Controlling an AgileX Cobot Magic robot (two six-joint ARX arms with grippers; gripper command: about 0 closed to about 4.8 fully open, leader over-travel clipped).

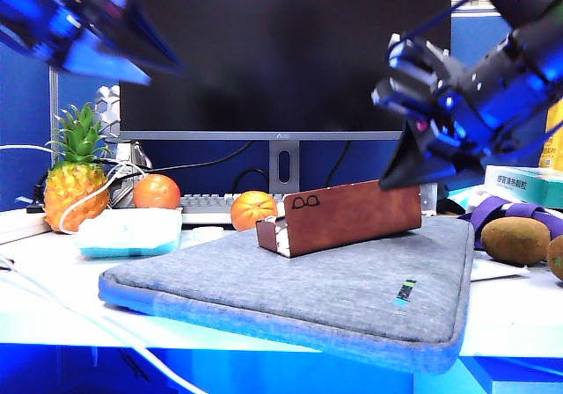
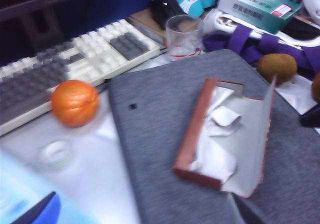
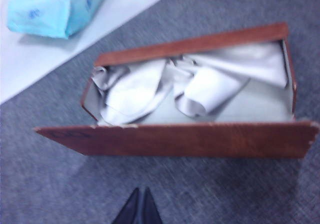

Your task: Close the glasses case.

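The glasses case sits open mid-mat, lid upright. It looks light and stiff, likely to slide; I'd nudge the lid's top edge. My right gripper, jaws pinched together, hovers by its right end; my left gripper, high far-left, is open.

The glasses case is a long, thin, red-brown box. It lies across the middle of the grey mat. Its lid is up, so it is open. A small black glasses picture is on the lid. Inside is pale lining and a crumpled white cloth. The right gripper hangs just over the lid's right end; the left gripper is high at the far left.
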